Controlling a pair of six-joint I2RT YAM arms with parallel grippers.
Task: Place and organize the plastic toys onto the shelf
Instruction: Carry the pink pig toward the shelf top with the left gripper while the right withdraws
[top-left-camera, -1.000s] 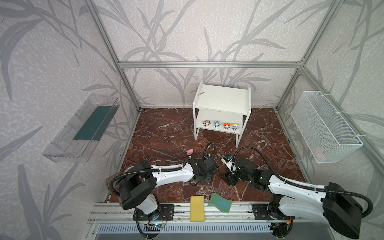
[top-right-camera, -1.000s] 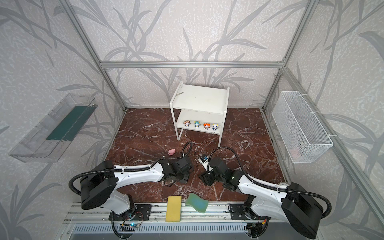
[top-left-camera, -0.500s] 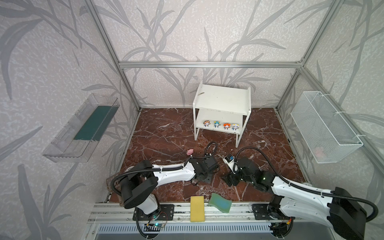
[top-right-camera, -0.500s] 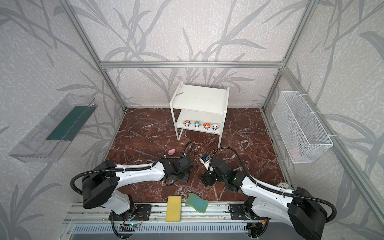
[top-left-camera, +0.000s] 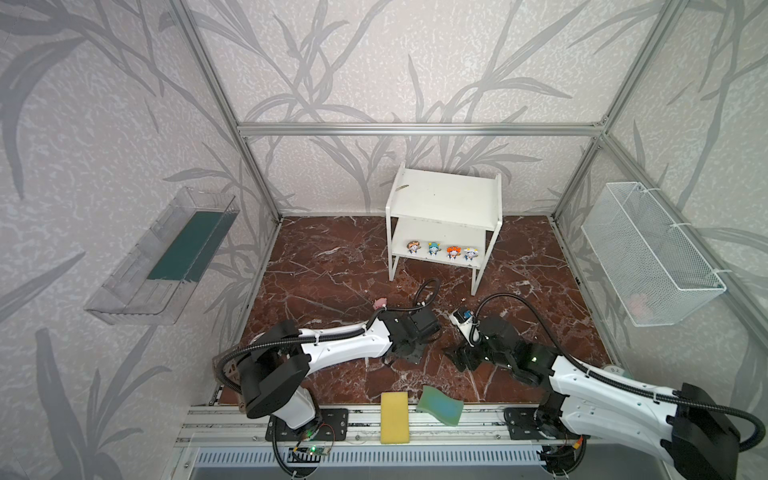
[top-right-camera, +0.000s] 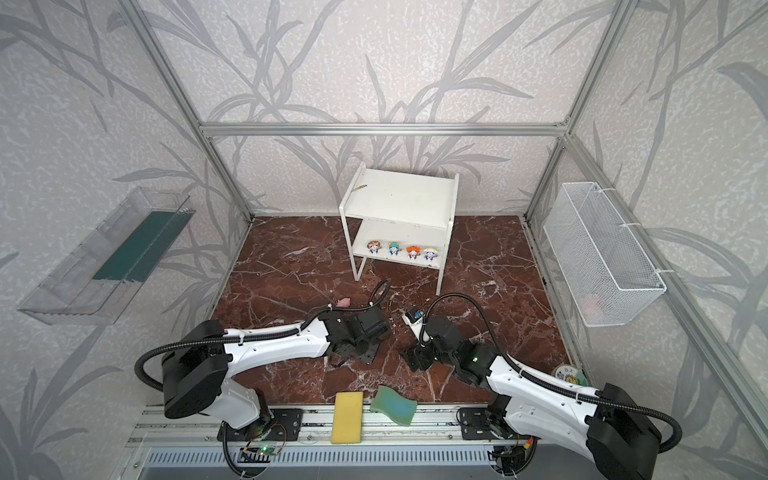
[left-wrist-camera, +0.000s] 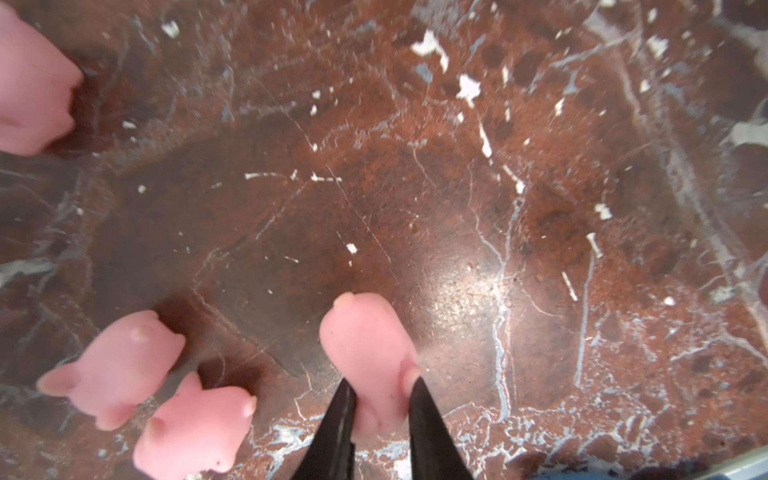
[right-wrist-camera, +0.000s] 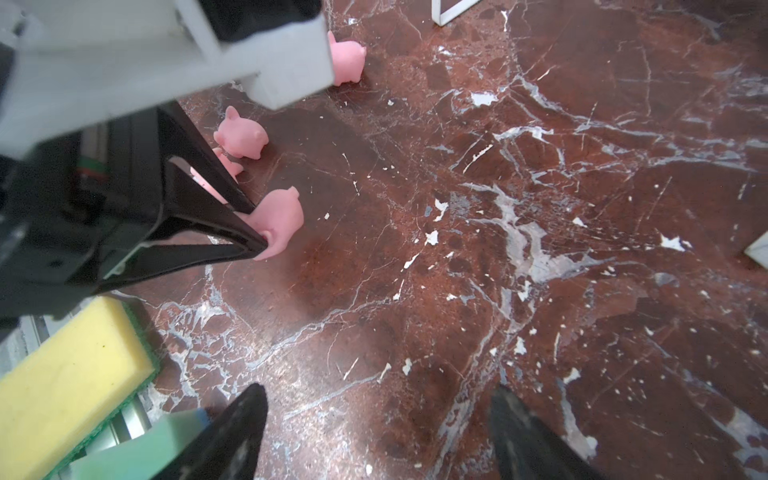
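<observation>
Reaching low, left end effector (left-wrist-camera: 382, 386) pinches pink pig (left-wrist-camera: 365, 336).

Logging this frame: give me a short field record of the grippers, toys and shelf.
left gripper: closed on the gripped pig, which is just above the marble floor
right gripper: open, empty, above the floor
loose pigs: three, on the floor
figurines: four, in a row on the lower board
shelf: top board holds no toys
</observation>
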